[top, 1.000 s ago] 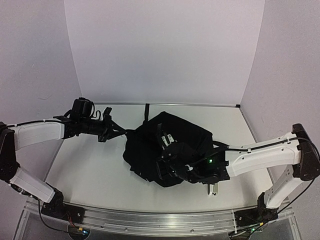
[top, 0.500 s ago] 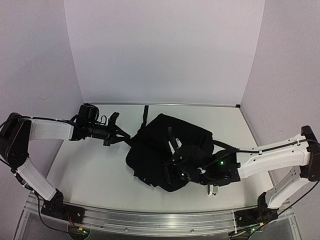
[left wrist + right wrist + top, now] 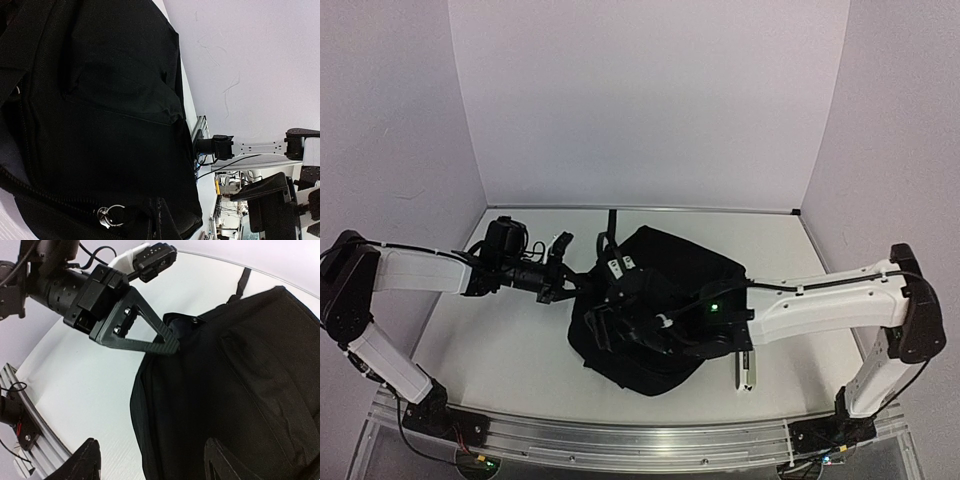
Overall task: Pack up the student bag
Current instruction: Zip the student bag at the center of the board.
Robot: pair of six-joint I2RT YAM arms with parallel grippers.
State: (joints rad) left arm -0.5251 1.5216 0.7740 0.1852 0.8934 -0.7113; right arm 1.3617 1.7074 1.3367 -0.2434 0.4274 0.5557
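Near edge: metal rail (image 3: 620, 442) carrying both arm bases, then the white table (image 3: 500, 345). A small pale object (image 3: 745, 373) lies on the table just beside the right forearm, too small to identify. Student bag (image 3: 675, 275) sits mid-table, a slumped black mass, its near-left edge just past the table's centre. The right arm reaches over it from the right, with a green light showing at the wrist. Right gripper (image 3: 152, 460) is over the bag's near-left edge. Its fingers (image 3: 87, 457) stand wide apart with nothing pinched between them, black fabric and bare table both showing in the gap. Left arm comes in low from the left side. Left gripper (image 3: 172, 346) has its jaws closed to a point, and the tip is nipped onto a fold at the bag's left edge. Whether the fabric there is lifted off the table cannot be told. From the left wrist view the bag fills about the left two-thirds: a stitched front panel, a zipper line along the bottom, a metal ring pull (image 3: 110, 215), and a sliver of grey lining (image 3: 7, 165) at the left margin. The left fingers themselves show closed at the bottom centre there. Farther back, a black strap (image 3: 613, 224) trails from the bag's top toward the rear edge of the table. Beyond it, plain white walls (image 3: 640, 100) enclose the back and both sides.
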